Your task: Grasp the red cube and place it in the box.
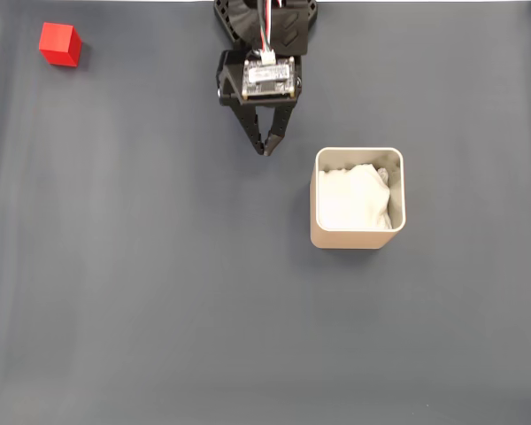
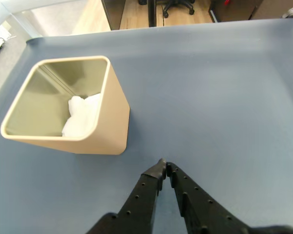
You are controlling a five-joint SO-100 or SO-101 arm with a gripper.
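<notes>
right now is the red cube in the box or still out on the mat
Out. The red cube sits on the grey mat at the fixed view's top left, far from the box, which holds only white paper.

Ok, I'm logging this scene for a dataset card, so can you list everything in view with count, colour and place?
red cube: one, bright red, far upper left of the fixed view, standing alone on the cloth.
box: one, beige, right of centre in the fixed view, upright.
paper: one crumpled wad, white, inside the box.
table cover: one, dark blue-grey, under everything.
office chair base: one, black, on the floor beyond the table's far edge in the wrist view.
hand: one, black, top centre of the fixed view, fingertips together, empty, left of the box.
</notes>
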